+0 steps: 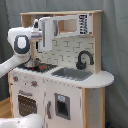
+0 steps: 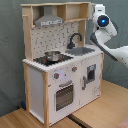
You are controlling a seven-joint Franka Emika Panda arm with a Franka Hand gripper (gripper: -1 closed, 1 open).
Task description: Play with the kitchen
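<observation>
The toy kitchen (image 1: 65, 75) stands upright on the wooden floor, its long axis running side to side. In the first exterior view the gripper (image 1: 45, 34) is raised level with the upper shelf, at about ten o'clock from the black faucet (image 1: 83, 59). The pot (image 2: 52, 56) and the grey sink (image 1: 74, 73) lie below it. I cannot tell whether it grips anything.

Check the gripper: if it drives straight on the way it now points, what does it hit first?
Probably the kitchen, at its upper shelf: the gripper sits at that height and seems to face it. Depth is unclear, so this is only a guess.
</observation>
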